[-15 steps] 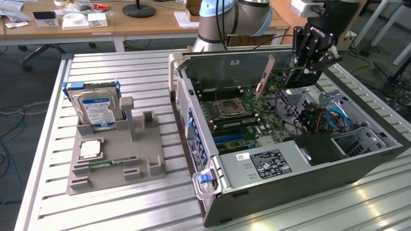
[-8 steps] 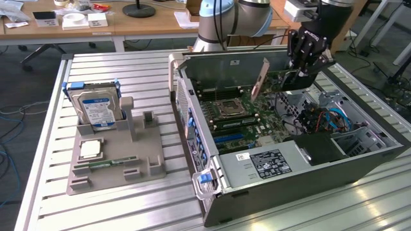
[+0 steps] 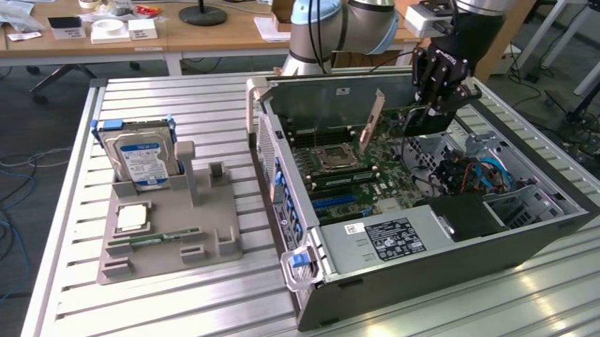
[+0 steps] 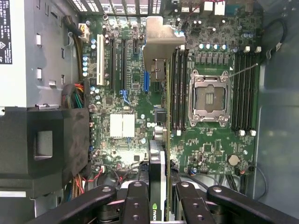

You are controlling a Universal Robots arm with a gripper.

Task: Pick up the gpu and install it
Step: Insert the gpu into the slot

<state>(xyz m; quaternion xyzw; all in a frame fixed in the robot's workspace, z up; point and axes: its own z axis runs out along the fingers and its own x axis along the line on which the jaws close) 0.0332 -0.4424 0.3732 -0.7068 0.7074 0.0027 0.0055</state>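
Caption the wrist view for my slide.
Tool gripping the gpu edge-on over the motherboard inside the open computer case.

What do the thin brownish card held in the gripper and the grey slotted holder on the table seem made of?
Thin brownish gpu card: looks like matte circuit board, with a pale, faintly shiny end bracket, probably metal. Grey slotted holder: probably matte plastic, an even dull grey without glare.

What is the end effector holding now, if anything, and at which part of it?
The end effector holds the gpu, clamped across its two faces at the cooler end, away from the metal bracket.
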